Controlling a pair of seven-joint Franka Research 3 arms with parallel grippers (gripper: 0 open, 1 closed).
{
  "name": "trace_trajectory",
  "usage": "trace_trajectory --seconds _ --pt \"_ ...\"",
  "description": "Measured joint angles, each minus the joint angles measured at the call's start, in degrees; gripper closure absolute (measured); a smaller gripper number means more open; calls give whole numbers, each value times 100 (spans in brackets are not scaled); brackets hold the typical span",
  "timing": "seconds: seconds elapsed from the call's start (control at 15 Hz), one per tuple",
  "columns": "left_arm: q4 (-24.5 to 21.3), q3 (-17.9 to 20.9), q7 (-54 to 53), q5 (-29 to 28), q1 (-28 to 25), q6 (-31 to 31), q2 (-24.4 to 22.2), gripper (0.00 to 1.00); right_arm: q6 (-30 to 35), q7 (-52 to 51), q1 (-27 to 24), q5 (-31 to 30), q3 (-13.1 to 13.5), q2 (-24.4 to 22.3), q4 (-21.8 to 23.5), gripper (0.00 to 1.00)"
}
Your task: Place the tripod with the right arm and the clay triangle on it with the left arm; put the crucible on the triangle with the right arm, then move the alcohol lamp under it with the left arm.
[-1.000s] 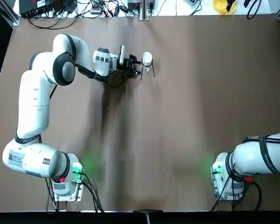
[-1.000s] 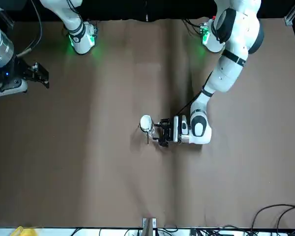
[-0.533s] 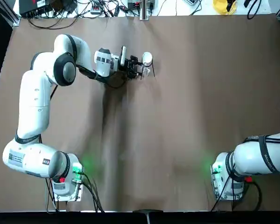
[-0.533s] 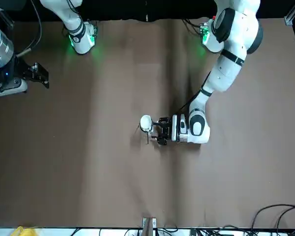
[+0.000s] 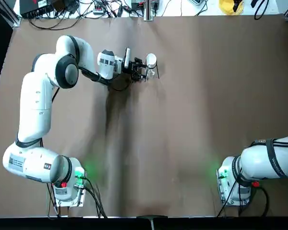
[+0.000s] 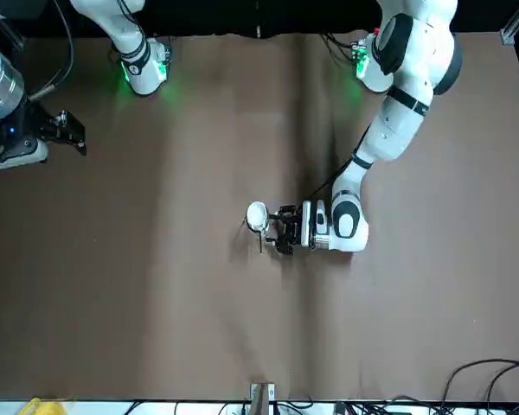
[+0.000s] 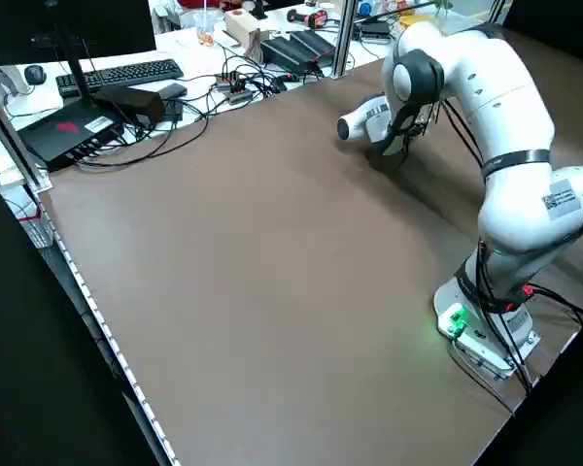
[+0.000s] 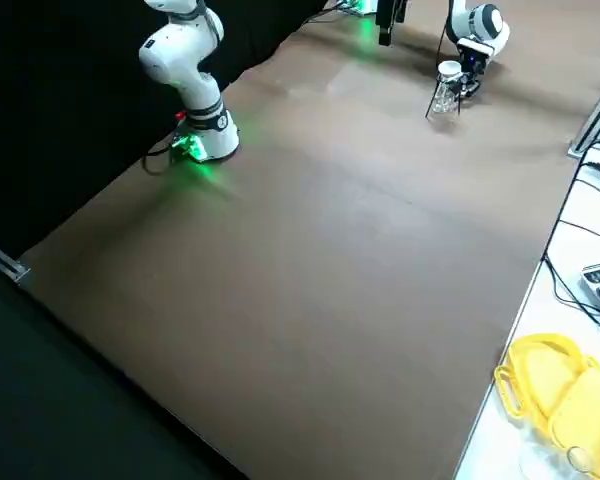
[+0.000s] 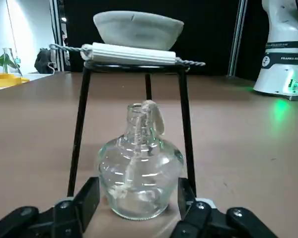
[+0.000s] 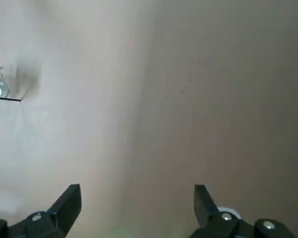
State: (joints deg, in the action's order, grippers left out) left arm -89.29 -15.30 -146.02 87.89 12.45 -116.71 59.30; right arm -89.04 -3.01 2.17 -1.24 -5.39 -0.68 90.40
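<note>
left end effector: spread wide at the near side of the stand — whether gripping the lamp, cannot tell
alcohol lamp: by the fingertips of the left end effector, upright on the table, under the ring and among the legs — whether level with the fingertips or just beyond, cannot tell
tripod: just ahead of the left end effector, standing around the lamp
clay triangle: above the left end effector, lying across the ring
crucible: higher still, upright on the triangle
right end effector: open and holding nothing, parked over bare table, well apart from the stand
step in hand: lamp placement, by the look of it the last and all but done
next move: probably backing the left end effector away, letting go of the lamp first if it is still held
risk: snagging a leg or nudging the glass, with a toppled crucible to follow
</note>
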Motion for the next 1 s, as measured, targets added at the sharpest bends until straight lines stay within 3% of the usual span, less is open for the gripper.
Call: trace_trajectory --seconds 1.0 --pt "-2 0 0 0 36 62 0 28 -9 3 -144 158 59 -27 0 0"
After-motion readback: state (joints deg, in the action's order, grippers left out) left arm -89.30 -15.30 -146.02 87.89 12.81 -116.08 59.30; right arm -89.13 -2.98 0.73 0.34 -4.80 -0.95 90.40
